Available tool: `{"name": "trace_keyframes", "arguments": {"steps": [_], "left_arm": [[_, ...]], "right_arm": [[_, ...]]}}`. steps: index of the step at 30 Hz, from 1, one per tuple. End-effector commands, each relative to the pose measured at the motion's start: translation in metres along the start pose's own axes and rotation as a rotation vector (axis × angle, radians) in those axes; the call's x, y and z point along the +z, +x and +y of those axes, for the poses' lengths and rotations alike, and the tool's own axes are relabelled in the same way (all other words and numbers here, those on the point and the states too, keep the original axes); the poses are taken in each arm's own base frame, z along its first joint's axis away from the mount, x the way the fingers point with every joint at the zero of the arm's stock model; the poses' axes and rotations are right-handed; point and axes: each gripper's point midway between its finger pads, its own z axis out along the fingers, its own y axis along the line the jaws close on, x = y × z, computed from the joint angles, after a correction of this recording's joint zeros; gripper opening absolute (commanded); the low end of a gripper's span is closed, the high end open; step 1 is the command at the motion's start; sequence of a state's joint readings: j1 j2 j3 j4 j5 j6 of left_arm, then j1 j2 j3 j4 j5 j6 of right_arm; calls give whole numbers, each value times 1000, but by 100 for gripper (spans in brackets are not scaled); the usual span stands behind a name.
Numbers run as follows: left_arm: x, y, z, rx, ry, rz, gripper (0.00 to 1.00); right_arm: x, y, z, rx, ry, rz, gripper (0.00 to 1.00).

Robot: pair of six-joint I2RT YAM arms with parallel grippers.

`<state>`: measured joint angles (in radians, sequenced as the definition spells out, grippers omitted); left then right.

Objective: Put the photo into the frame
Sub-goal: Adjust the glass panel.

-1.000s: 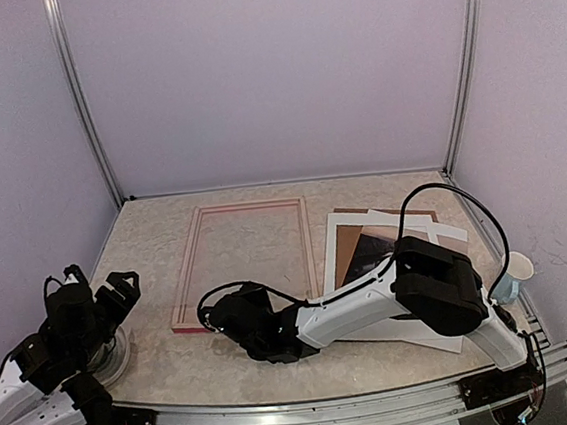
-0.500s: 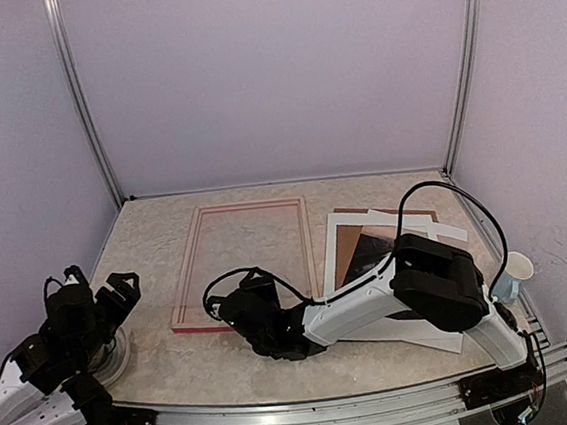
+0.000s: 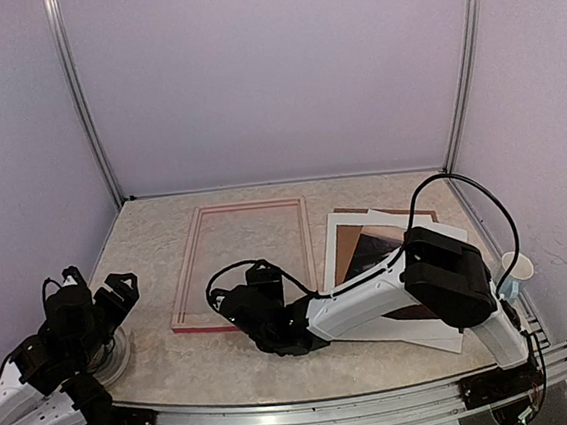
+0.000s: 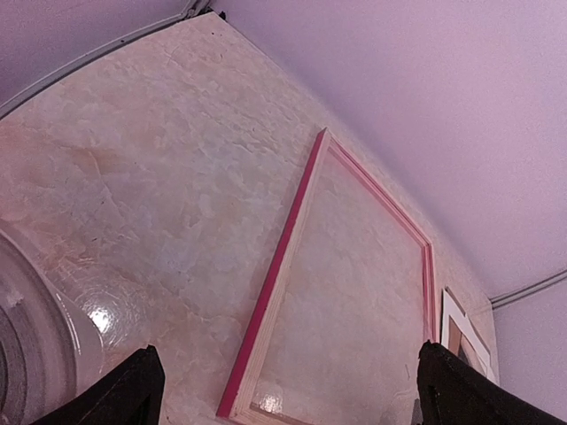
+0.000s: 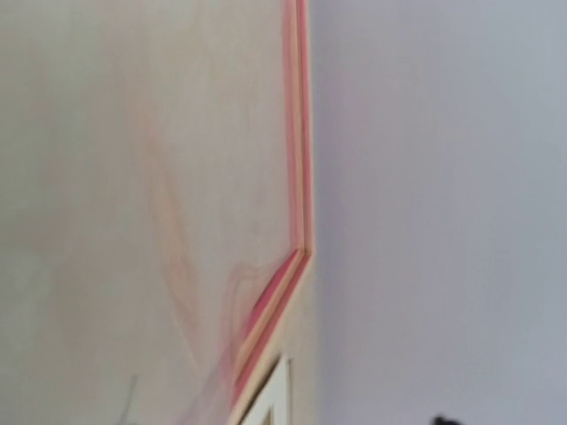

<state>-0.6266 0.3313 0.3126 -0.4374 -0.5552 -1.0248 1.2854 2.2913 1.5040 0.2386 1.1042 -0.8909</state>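
Observation:
The pink-red frame (image 3: 185, 282) lies flat and empty on the table, left of centre; it also shows in the left wrist view (image 4: 275, 283) and, blurred, in the right wrist view (image 5: 297, 159). To its right the dark photo (image 3: 375, 247) lies in a stack of sheets, partly hidden by my right arm. That arm reaches left across the table, and my right gripper (image 3: 243, 295) stands at the frame's near rail with its jaws apart and nothing in them. My left gripper (image 3: 99, 296) hovers left of the frame, wide open and empty (image 4: 292, 398).
A white mat sheet (image 3: 337, 229) and a brown board (image 3: 404, 212) lie stacked with the photo. A paper cup (image 3: 516, 272) stands at the right edge. A round clear roll (image 3: 115, 357) sits under my left arm. Lilac walls close in the table.
My right gripper has spread its jaws and shifted a little to the right along the frame's near rail. The frame, the sheets and the left arm have not moved.

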Motion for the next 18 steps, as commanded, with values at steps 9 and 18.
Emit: {"name": "trace_keyframes", "arguments": {"steps": [9,18], "left_arm": [[1,-1,7,10,-21,-18,99],[4,3,5,9,-10,-6,99]], "right_arm": [[-5,29,9,91,-99,46,91],[1,29,0,149,-97,60,90]]}}
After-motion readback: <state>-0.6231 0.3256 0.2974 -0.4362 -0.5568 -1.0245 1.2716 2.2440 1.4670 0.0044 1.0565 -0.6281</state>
